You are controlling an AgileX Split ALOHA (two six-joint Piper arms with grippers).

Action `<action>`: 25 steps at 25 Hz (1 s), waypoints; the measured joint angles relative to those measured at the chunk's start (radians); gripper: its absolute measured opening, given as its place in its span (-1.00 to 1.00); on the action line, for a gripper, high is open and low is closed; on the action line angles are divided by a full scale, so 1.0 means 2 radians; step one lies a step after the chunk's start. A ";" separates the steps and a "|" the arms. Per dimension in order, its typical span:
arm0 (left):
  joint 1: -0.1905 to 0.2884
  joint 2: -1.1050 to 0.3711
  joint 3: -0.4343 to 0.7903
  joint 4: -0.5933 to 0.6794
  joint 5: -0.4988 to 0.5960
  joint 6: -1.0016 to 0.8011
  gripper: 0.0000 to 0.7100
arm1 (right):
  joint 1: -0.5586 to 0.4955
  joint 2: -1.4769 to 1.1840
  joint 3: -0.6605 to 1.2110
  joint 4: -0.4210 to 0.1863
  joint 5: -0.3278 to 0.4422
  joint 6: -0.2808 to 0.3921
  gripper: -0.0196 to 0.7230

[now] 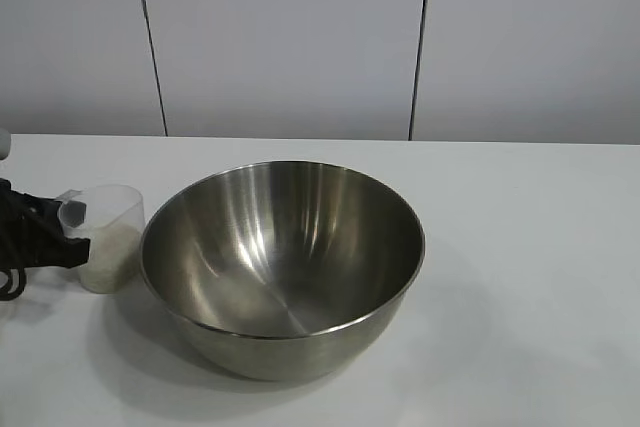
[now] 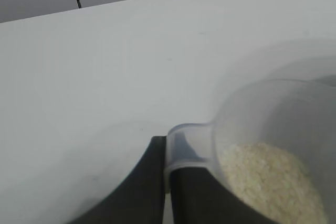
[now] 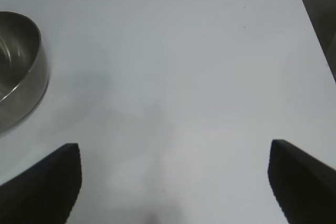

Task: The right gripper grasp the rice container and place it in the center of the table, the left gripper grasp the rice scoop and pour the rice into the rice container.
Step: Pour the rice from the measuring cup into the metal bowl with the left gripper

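Tabletop (image 1: 540, 247): one, white, carries everything. Bowl (image 1: 283, 265): one, steel, sits about mid-tabletop, upright and empty inside, so I judge the placing step done. My right tool (image 3: 173, 182) hangs over bare tabletop well apart from the bowl, its two fingers spread wide with nothing between them; the bowl rim shows only at the edge of the right wrist view.

Scoop (image 1: 105, 237): one, clear plastic, stands upright on the tabletop just beside the bowl, on the exterior view's left side; whether its wall touches the bowl I cannot tell. Rice (image 2: 270, 182): one whitish heap, filling the lower part of the scoop. None in the bowl, none spilled that I can see.

My left tool (image 2: 167, 182) comes in from the exterior view's left edge, fingers pinched tight on the scoop's little tab handle, which sits squeezed between the two black tips in the left wrist view.

Step in hand, as I read it: scoop grasp just made, pour not yet begun. Next move calls for lifting the scoop clear of the tabletop, carrying it over the bowl rim, then rolling my wrist so the rice tips toward the bowl's middle. The tab is small and slick; a fast tilt could twist the scoop in my grip.
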 joint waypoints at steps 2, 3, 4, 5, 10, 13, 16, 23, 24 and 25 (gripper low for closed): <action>0.000 -0.006 0.000 0.001 0.000 -0.002 -0.98 | 0.000 0.000 0.000 0.000 0.000 0.000 0.83; 0.000 -0.009 0.000 0.001 0.000 -0.002 -0.98 | 0.000 0.000 0.000 0.000 0.000 0.000 0.83; 0.000 -0.013 0.000 0.001 0.000 -0.002 -0.98 | 0.000 0.000 0.000 0.000 0.000 0.000 0.83; 0.000 -0.017 0.000 0.001 0.002 -0.002 -0.98 | 0.000 0.000 0.000 0.000 0.000 0.000 0.83; 0.000 -0.066 -0.004 0.001 0.009 0.006 -0.98 | 0.000 0.000 0.000 0.000 0.000 0.000 0.83; -0.001 -0.112 -0.023 0.008 0.037 0.027 -0.98 | 0.000 0.000 0.000 0.000 0.000 0.000 0.83; -0.003 -0.169 -0.054 0.038 0.119 0.043 -0.98 | 0.000 0.000 0.000 0.000 0.000 0.000 0.83; -0.095 -0.253 -0.138 0.098 0.327 0.127 -0.98 | 0.000 0.000 0.000 0.000 0.001 0.000 0.83; -0.116 -0.254 -0.150 0.099 0.353 0.144 -0.98 | 0.000 0.000 0.000 0.000 0.001 0.000 0.83; -0.141 -0.253 -0.159 0.100 0.376 0.162 -0.98 | 0.000 0.000 0.000 0.000 0.001 0.000 0.83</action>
